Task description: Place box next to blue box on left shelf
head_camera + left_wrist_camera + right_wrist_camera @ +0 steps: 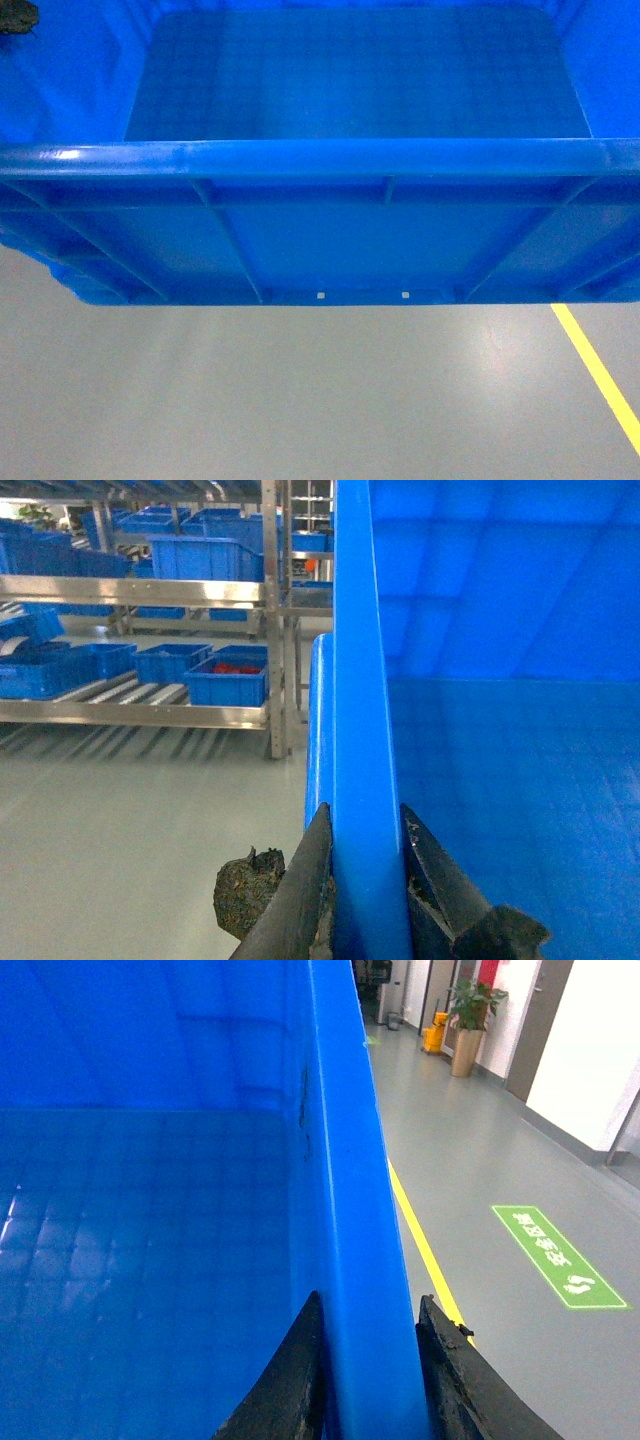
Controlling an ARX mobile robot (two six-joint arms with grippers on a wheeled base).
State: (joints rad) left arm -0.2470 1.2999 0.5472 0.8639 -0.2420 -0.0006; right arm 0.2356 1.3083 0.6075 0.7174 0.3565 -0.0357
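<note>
Left shelf [150, 715] far left in left wrist view, silvery rack holding blue bins [228, 680]; 1 has red contents. Left claw [368, 880] pinching the box [350, 215] rim, 1 finger each side of the wall. Box held above grey floor [300, 400], 2 small holes low on its near side. Right claw [368, 1360] pinching opposite rim. Yellow floor line [600, 375], green floor sign [558, 1257], potted plant [472, 1020] right.

Grey floor [300, 400], yellow line [600, 375] at right; left shelf [140, 715] at far left carries blue bins [228, 680] on rollers.
</note>
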